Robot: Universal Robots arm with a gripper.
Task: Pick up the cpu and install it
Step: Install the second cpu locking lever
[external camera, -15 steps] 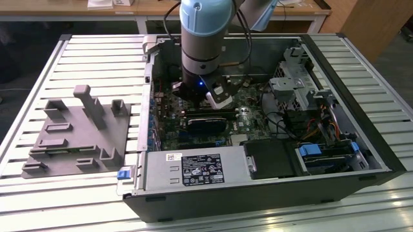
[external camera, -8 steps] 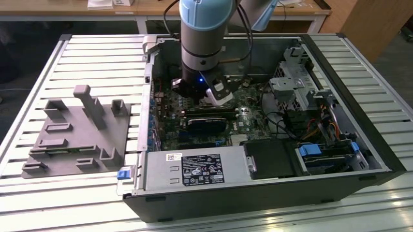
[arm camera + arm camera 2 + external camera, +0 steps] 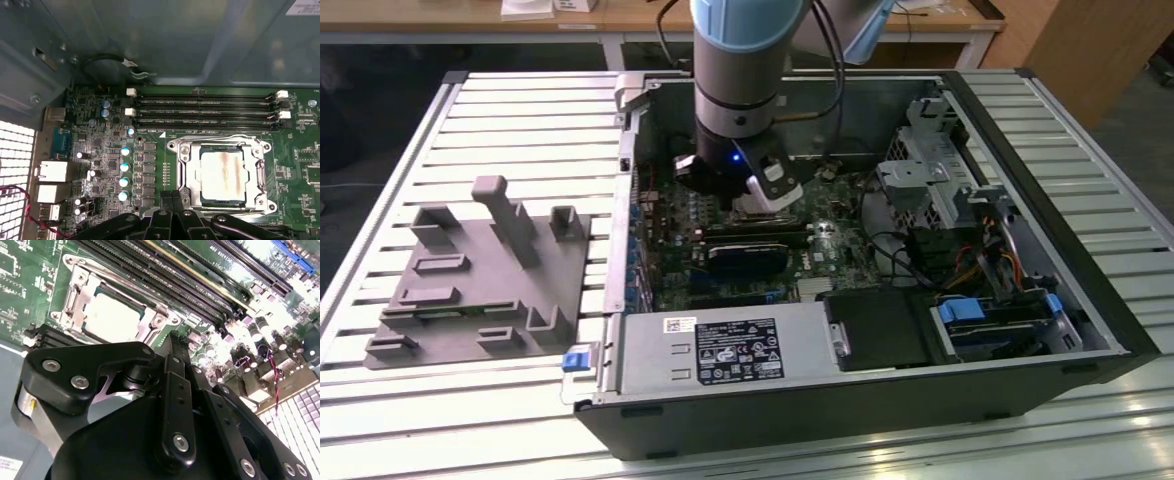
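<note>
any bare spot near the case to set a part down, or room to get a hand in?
Free: slatted table behind the grey holder block, and the front strip below the computer case. Crowded: inside the case the arm stands over the motherboard; cables and drive bays fill the exterior view's right.

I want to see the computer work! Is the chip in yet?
Looks like it: the cpu lies flat inside the socket frame on the motherboard. The gripper sits beside it with fingers together, holding nothing. Whether the frame is latched isn't clear.

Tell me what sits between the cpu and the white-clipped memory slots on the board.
In the first wrist view, the metal socket frame edges the cpu, then a thin strip of green board before the memory slots.
</note>
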